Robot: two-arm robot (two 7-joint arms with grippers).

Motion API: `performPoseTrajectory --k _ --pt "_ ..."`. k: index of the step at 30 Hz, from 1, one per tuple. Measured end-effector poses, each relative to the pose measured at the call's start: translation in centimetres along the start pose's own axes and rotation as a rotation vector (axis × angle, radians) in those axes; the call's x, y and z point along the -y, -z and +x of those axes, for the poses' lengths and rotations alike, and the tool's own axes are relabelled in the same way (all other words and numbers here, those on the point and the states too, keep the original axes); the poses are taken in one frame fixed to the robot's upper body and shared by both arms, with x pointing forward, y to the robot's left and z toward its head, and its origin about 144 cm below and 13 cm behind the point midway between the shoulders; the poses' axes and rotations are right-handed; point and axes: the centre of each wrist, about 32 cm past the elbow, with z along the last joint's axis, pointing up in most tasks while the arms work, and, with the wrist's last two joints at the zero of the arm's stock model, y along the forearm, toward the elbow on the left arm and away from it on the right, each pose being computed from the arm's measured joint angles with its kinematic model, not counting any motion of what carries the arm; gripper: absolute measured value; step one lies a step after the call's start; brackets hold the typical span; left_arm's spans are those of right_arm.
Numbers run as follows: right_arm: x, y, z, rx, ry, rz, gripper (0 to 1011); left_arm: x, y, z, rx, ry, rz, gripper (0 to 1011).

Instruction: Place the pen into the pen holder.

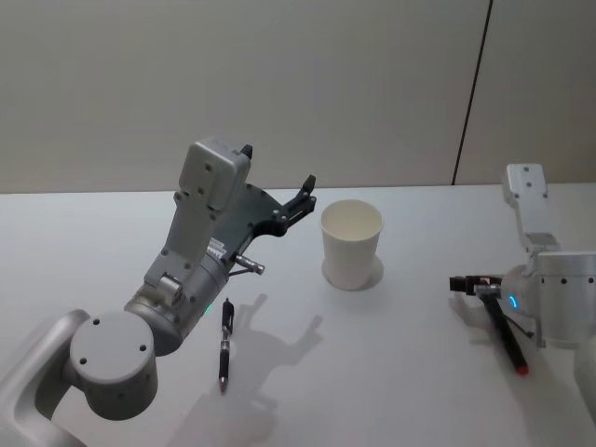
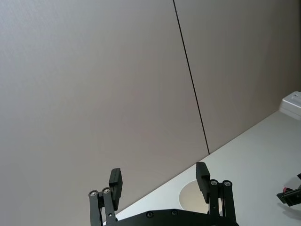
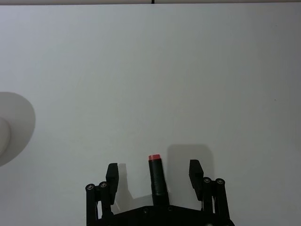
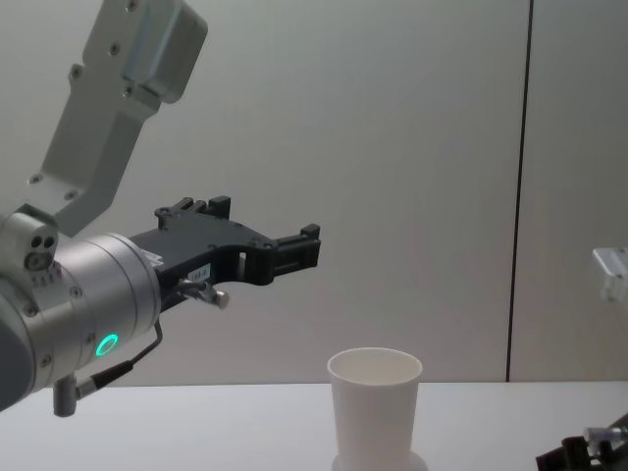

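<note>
Grasp stage: right gripper [image 3: 154,167] wide open astride the red-tipped pen [image 3: 158,183]; it needs to close, then lift. Left gripper [image 2: 159,172] hangs high, open, empty.

The left arm [image 1: 191,251] is pale grey with screw-dotted round caps and a green light ring; the right arm [image 1: 559,298] glows blue. The left gripper [image 2: 159,175] and right gripper [image 3: 154,167] are black linkages with silver pins
</note>
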Motion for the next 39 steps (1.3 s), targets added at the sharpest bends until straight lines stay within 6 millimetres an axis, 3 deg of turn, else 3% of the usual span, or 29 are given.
performPoseTrajectory --k 6,7,14,18,27,39 --pt "-0.2 0.1 0.0 0.003 0.003 -0.003 863 0.0 0.0 0.0 0.0 0.0 0.0 1003" --pt "-0.2 0.1 0.0 0.003 0.003 -0.004 803 0.0 0.0 0.0 0.0 0.0 0.0 1003" --pt "-0.5 0.3 0.0 0.009 0.005 -0.01 633 0.0 0.0 0.0 0.0 0.0 0.0 1003" --pt "-0.6 0.4 0.0 0.012 0.006 -0.013 447 0.0 0.0 0.0 0.0 0.0 0.0 1003" --pt "-0.9 0.6 0.1 0.015 0.009 -0.021 190 0.0 0.0 0.0 0.0 0.0 0.0 1003" --pt "-1.3 0.7 0.2 0.01 0.01 -0.022 157 0.0 0.0 0.0 0.0 0.0 0.0 1003"
